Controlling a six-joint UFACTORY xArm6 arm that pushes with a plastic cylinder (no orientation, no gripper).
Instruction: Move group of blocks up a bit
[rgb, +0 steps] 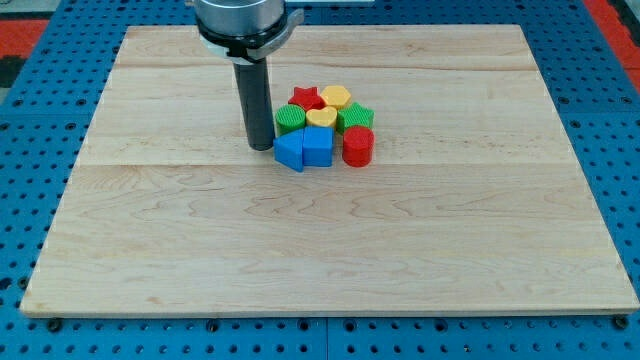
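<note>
Several small blocks sit packed together just above the middle of the wooden board (320, 250). At the cluster's top are a red star (307, 98) and a yellow block (336, 97). Below them are a green round block (290, 120), a yellow heart (321, 118) and a green star-like block (356, 116). At the bottom are two blue blocks (290, 151) (318, 147) and a red cylinder (358, 146). My tip (260, 147) rests on the board at the cluster's left, right beside the left blue block and the green round block.
The board lies on a blue pegboard surface (40, 100) that shows on all sides. The arm's grey mount (245, 20) hangs over the board's top edge above the rod.
</note>
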